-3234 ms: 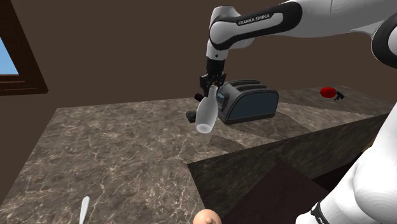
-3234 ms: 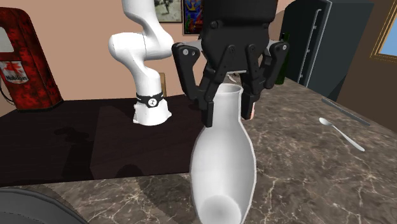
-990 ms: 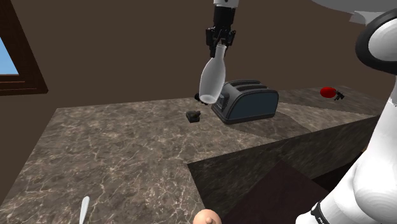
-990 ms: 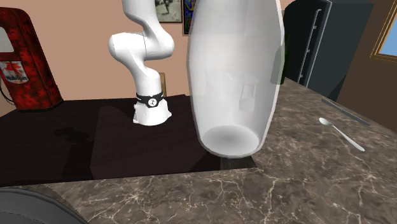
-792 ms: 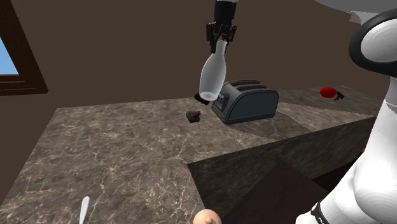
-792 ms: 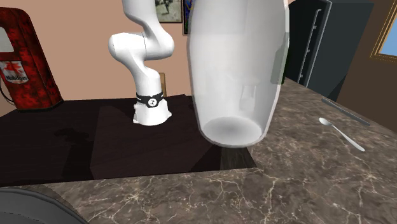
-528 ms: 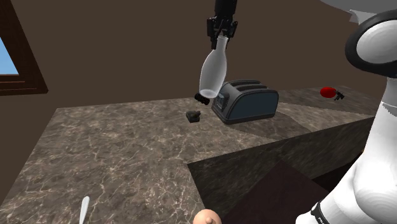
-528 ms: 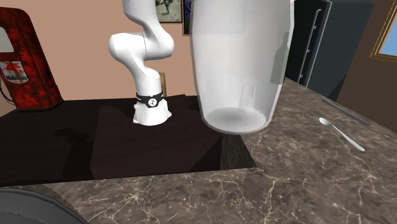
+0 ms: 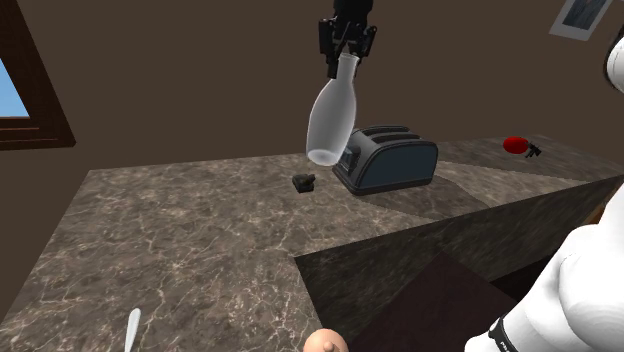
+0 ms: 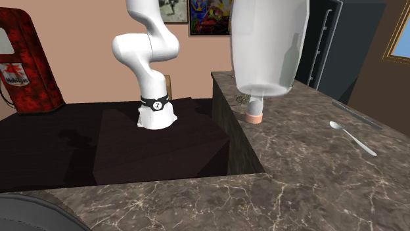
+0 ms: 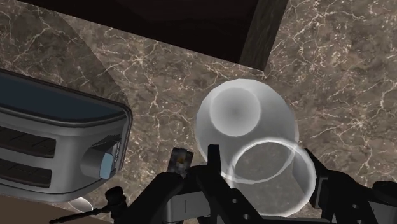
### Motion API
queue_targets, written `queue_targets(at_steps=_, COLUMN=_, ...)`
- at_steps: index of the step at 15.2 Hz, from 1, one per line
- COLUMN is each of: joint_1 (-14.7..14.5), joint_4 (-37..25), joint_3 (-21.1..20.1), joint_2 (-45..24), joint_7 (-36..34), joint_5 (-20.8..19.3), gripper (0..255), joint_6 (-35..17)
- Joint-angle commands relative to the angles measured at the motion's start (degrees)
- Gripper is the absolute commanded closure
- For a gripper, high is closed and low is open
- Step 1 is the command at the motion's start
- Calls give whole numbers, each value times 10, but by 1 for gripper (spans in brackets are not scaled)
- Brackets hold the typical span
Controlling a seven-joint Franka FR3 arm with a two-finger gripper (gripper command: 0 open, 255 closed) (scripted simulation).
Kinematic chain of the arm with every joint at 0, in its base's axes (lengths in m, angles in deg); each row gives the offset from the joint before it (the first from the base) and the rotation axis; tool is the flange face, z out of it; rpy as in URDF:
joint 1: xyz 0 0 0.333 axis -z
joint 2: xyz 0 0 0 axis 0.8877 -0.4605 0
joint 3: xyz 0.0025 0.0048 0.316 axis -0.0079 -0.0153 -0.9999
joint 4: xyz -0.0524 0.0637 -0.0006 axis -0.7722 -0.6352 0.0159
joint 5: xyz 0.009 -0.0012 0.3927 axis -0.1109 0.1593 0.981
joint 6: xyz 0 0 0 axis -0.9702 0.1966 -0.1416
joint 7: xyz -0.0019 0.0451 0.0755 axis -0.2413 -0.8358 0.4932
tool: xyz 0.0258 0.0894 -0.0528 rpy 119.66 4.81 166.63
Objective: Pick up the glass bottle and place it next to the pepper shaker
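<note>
Gripper [image 9: 347, 55] is up high over the counter [image 9: 180, 230], its fingers [image 11: 214, 160] clamped on the neck of the bottle [image 9: 331, 118]. The bottle is pale and see-through, hangs in the air and touches nothing below. It is tilted, with its base swung toward the shoulder view's left, above the left end of the toaster [image 9: 390, 160]. In the wrist view the neck ring sits between the fingers, with the toaster beside it. A small dark lump [image 9: 304, 181] lies on the counter just beside the toaster; it may be a small gadget, hard to tell. The shaker [image 10: 254, 110], pinkish at the base, stands near the counter edge, well apart from the bottle. A spoon [image 10: 353, 138] lies on the counter toward the second exterior view's right.
</note>
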Motion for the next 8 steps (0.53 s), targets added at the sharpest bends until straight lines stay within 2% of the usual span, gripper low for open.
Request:
queue_targets(at_steps=1, joint_1=-11, joint_4=28, joint_3=-10, joint_2=24, joint_7=-23, joint_5=3, gripper=255, joint_6=-4)
queue_targets(at_steps=8, joint_1=-54, joint_4=82, joint_3=-53, joint_2=82, joint_7=-111, joint_5=15, gripper=255, joint_6=-2)
